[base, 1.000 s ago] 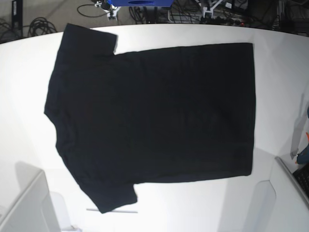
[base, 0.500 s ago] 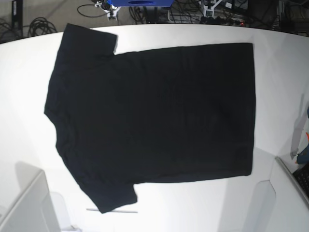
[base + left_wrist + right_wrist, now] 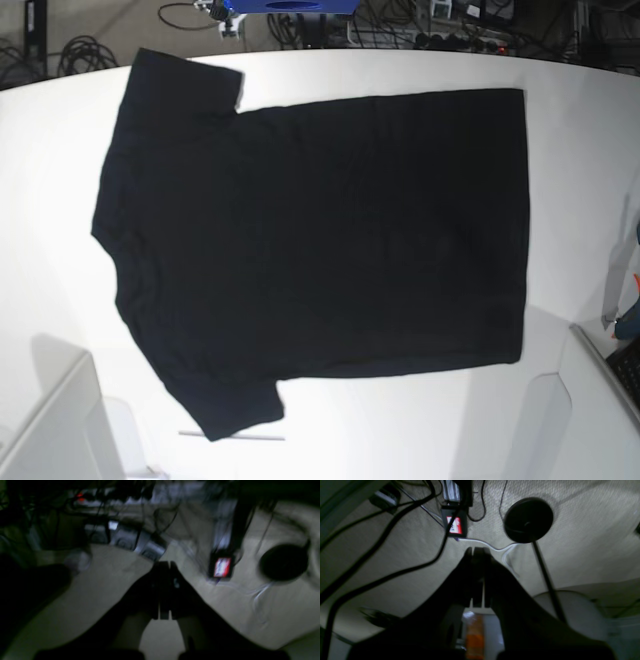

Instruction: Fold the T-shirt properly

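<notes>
The T-shirt (image 3: 320, 240) is lying spread flat, plain side up, on the white counter (image 3: 50, 180). Both sets of fingers (image 3: 163, 590) (image 3: 477, 577) are being held closed, empty, over the floor. Bunching is being risked if only one layer is pinched.

The T-shirt (image 3: 310, 240) lay flat across most of the white table (image 3: 50, 170), leaving bare strips at the frame's left, right and bottom edges. A grey box (image 3: 55, 430) stood in the lower left corner and a dark keyboard-like edge (image 3: 625, 365) in the lower right. Nothing rose above the cloth. Cables (image 3: 80, 50) crowded the floor beyond the top edge.
</notes>
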